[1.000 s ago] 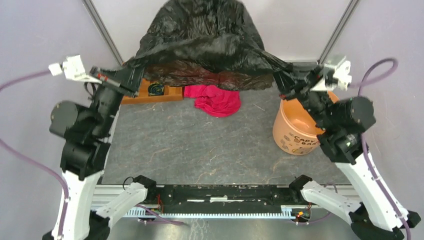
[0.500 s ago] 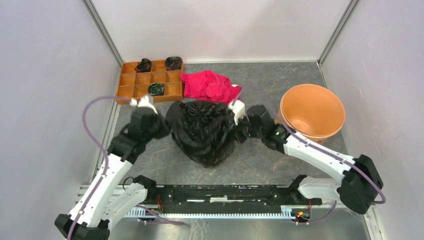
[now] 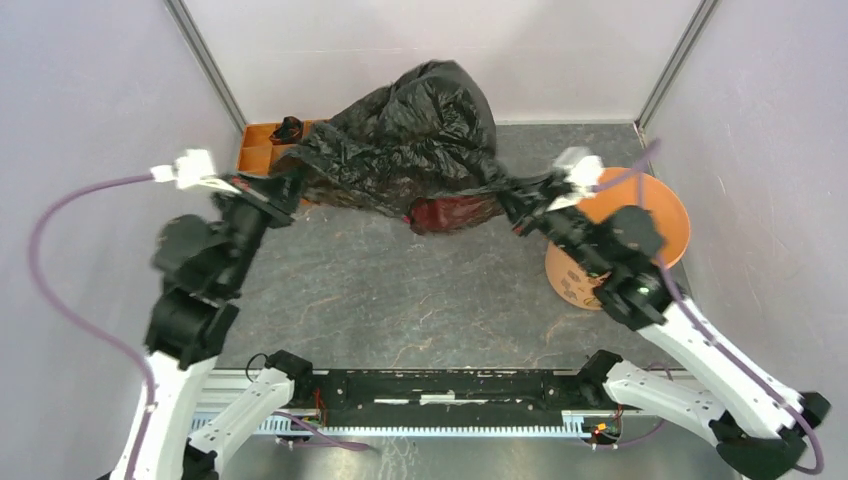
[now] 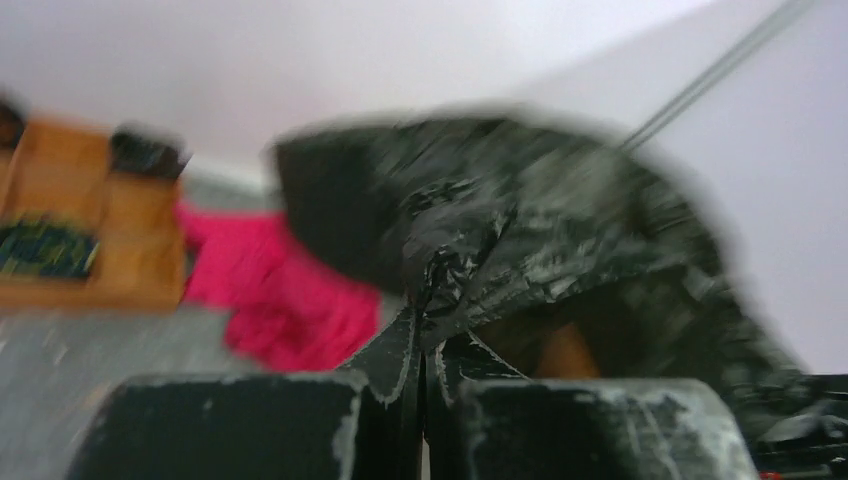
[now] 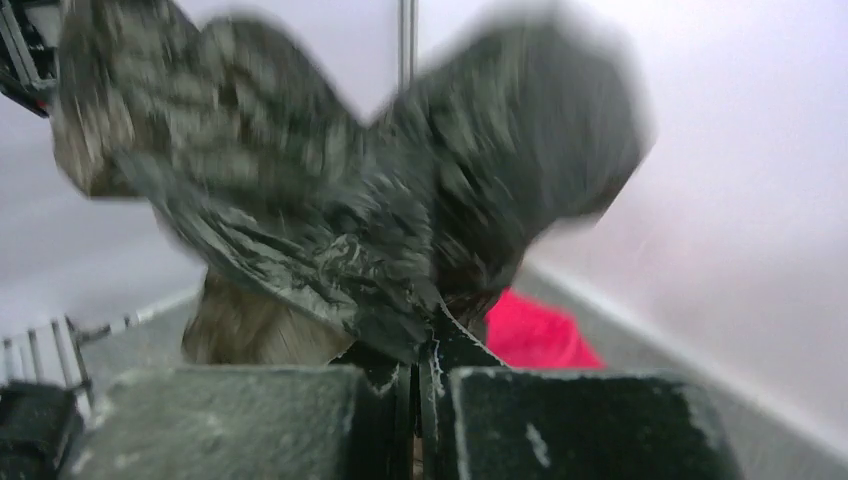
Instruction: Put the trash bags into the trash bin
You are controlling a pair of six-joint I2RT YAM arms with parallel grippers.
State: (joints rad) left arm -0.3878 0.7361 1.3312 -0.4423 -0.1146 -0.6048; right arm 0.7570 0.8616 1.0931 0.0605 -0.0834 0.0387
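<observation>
The black trash bag (image 3: 410,140) hangs stretched in the air between my two grippers, over the back of the table. My left gripper (image 3: 290,182) is shut on its left edge; the pinched film shows in the left wrist view (image 4: 440,270). My right gripper (image 3: 512,195) is shut on its right edge, also seen in the right wrist view (image 5: 390,290). The light-orange trash bin (image 3: 660,205) stands upright at the right, just behind and right of my right gripper, partly hidden by that arm.
A red-pink cloth (image 3: 450,213) lies under the bag, mostly covered. An orange compartment tray (image 3: 262,148) with small dark items sits at the back left, partly hidden. Metal frame posts and walls close in the back and sides.
Half a second ago the bag lay bunched on the table between my grippers. Now both have lifted it and pulled it apart toward the back, covering the cloth and tray.
</observation>
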